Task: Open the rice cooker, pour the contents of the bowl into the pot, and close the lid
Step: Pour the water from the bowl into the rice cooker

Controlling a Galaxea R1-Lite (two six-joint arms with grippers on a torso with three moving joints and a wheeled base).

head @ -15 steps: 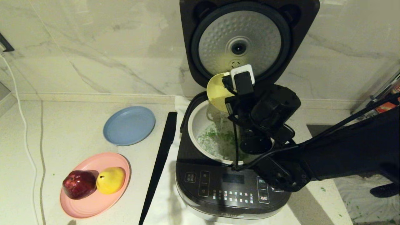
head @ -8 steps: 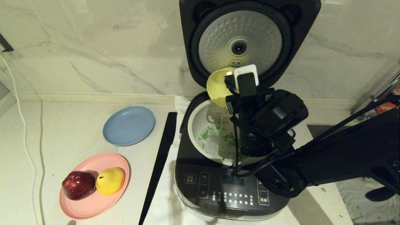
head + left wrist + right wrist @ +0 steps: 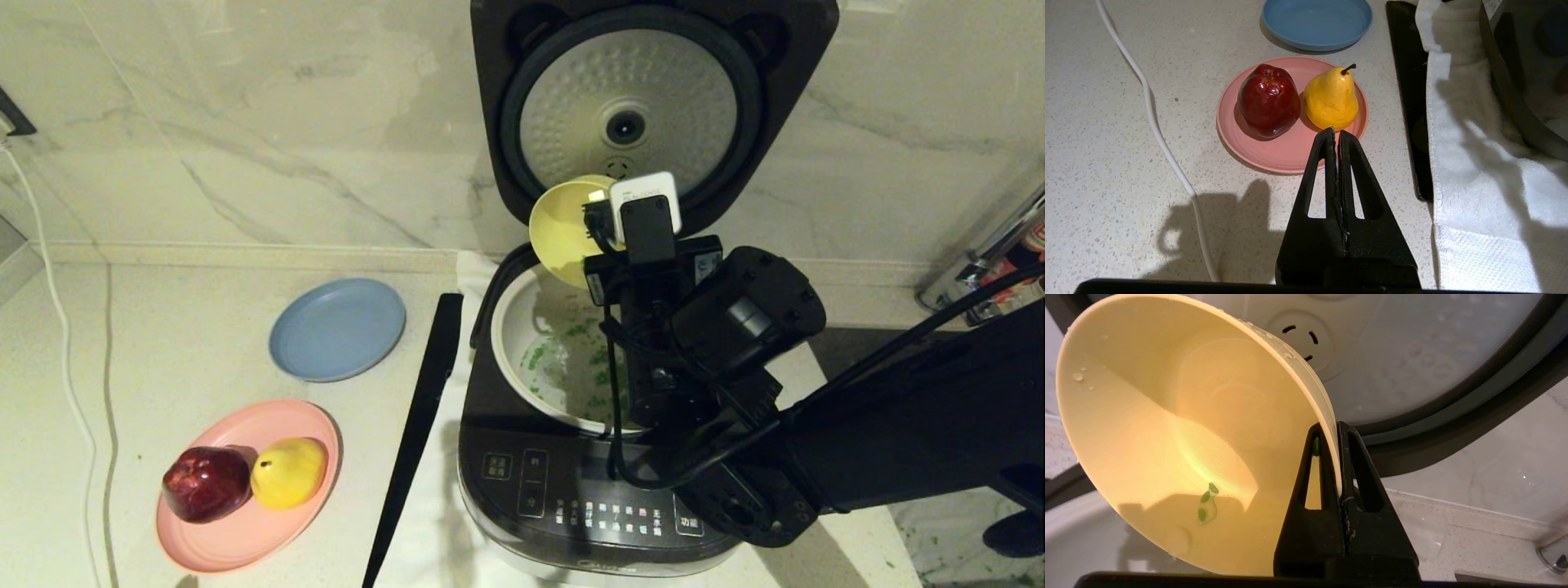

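Pouring step, near its end. The right gripper (image 3: 1336,428), its fingers clenched on the rim of the small pale yellow round plastic bowl (image 3: 563,233), holds that bowl tipped steeply on its side above the rim of the round cream-white inner pot (image 3: 510,327), at about 12 o'clock of the pot's opening. The chopped bright green contents (image 3: 571,359) lie mostly on the pot's floor in a little pale liquid; only a few green bits cling to the bowl's inner wall (seen in the right wrist view). The dark grey hinged lid (image 3: 629,106) with its dimpled silver plate stands fully raised at 12 o'clock of the large dark grey-black rice cooker (image 3: 604,506), just behind the bowl. The left gripper (image 3: 1337,136), fingers pressed together on nothing, hangs parked over the counter at about 9 o'clock of the cooker, near a pink plate (image 3: 1286,153) bearing a red apple (image 3: 1267,100) and a yellow pear (image 3: 1331,98). The next move, by judgement, calls for carrying the bowl clear of the lid's arc and setting it down, then swinging the lid shut.
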